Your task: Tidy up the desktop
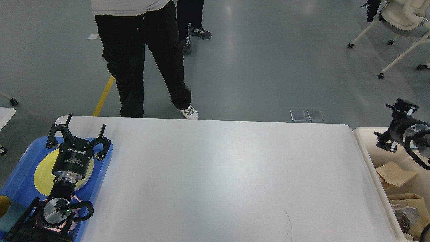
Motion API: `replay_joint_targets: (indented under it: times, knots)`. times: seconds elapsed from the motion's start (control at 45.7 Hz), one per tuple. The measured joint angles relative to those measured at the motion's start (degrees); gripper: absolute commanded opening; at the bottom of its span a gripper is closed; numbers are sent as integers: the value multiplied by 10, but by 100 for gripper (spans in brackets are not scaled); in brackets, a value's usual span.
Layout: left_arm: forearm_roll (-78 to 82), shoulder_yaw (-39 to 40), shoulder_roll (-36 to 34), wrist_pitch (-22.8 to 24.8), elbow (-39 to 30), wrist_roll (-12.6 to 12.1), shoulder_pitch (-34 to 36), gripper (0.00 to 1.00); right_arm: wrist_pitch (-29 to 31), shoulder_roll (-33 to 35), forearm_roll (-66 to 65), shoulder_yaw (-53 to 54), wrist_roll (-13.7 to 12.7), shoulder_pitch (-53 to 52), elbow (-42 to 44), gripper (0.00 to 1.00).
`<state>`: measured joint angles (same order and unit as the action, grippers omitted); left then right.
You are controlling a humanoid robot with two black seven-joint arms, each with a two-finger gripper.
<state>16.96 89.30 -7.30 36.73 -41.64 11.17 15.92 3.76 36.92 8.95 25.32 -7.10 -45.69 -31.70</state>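
**White tabletop between tray and bin**

Grey polished floor lies beyond the desktop, a wide white matte tabletop with rounded corners filling the middle of my view. At its left edge sits a blue plastic tray carrying a round yellow plate. My left gripper hangs over that tray, fingers spread apart and holding nothing. My right gripper hovers above the beige plastic bin of brown cardboard scraps; whether its jaws are parted I cannot tell.

Black arms — silver flanges, coiled cables
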Motion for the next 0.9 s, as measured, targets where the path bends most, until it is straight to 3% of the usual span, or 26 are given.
replay_joint_targets:
  times: [0.131, 0.197, 0.262, 0.328, 0.35, 0.415, 0.503, 0.7, 0.897]
  knots:
    - [0, 0, 0, 0, 0, 0, 0, 96, 3, -2, -6, 132, 1, 54, -79, 100]
    - [0, 0, 0, 0, 0, 0, 0, 96, 5, -20, -14, 179, 16, 77, -110, 100]
    - [0, 0, 0, 0, 0, 0, 0, 96, 6, -35, -23, 216, 63, 109, -137, 100]
    - [0, 0, 0, 0, 0, 0, 0, 96, 7, -55, -34, 241, 132, 138, -157, 100]
    - [0, 0, 0, 0, 0, 0, 0, 96, 7, -70, -41, 250, 168, 152, -163, 100]
    - [0, 0, 0, 0, 0, 0, 0, 96, 7, -97, -56, 269, 223, 174, -167, 100]
    - [0, 0, 0, 0, 0, 0, 0, 96, 7, -139, -87, 316, 271, 204, -170, 100]
    - [0, 0, 0, 0, 1, 0, 0, 96, 26, -216, -188, 450, 287, 265, -181, 100]
    - [0, 0, 0, 0, 1, 0, 0, 96, 60, -227, -202, 481, 287, 283, -180, 100]
